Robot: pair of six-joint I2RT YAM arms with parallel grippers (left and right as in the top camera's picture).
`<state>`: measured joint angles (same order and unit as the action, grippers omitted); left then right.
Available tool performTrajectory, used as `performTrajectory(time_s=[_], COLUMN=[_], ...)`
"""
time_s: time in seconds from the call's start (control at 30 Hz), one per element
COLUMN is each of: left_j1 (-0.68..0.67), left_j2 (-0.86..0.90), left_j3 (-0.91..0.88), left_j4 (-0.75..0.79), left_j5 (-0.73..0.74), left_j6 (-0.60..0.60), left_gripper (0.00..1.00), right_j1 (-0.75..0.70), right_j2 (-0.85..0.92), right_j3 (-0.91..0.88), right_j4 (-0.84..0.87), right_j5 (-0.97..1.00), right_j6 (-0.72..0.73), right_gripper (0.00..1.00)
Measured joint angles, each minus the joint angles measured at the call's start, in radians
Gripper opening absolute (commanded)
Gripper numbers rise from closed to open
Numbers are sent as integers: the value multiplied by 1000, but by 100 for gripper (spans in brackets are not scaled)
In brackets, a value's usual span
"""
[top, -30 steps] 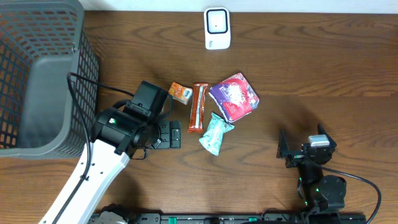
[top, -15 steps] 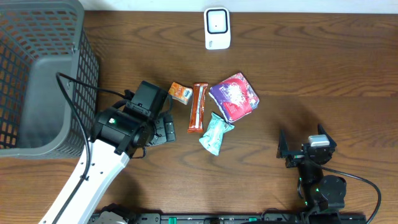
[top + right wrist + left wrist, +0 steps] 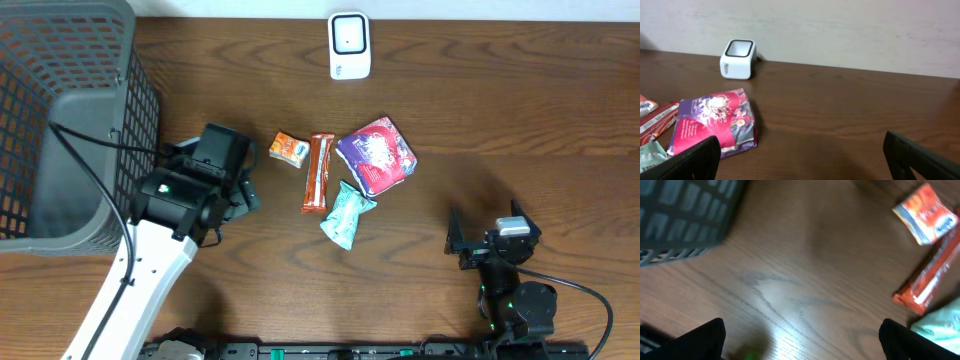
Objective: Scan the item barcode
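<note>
The left pincer [image 3: 802, 339] gapes wide and empty near the orange packet [image 3: 926, 214]. The packet is probably light, crinkly and slippery, so it is best pinched across its short edges.

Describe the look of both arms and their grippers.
The left arm has a white link, a black housing with a green light, and a thin black cable. The right arm is compact and black, with a pale block on top. The left gripper and right gripper have black fingers.
</note>
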<state>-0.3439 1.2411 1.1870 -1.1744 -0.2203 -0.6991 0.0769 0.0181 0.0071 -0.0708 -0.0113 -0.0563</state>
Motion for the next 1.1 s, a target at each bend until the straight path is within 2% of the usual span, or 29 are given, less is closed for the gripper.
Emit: performTrajectory(time_s=[0.23, 0.43, 0.7, 0.93, 1.1], left_j1=[16, 0, -158, -335, -410], left_j2=[0, 0, 0, 0, 0], left_j3=[0, 0, 0, 0, 0], left_j4=[-110, -167, -126, -73, -61], left_j5=[-1, 80, 239, 275, 279], left_j6=[-12, 26, 131, 150, 150], left_gripper=[98, 98, 98, 98, 98], right_j1=[0, 0, 0, 0, 0], right_j2=[0, 0, 0, 0, 0], right_j3=[0, 0, 0, 0, 0], right_j4=[0, 0, 0, 0, 0], right_j5=[0, 0, 0, 0, 0], right_j6=[0, 0, 0, 0, 0], right_gripper=[99, 99, 99, 99, 99])
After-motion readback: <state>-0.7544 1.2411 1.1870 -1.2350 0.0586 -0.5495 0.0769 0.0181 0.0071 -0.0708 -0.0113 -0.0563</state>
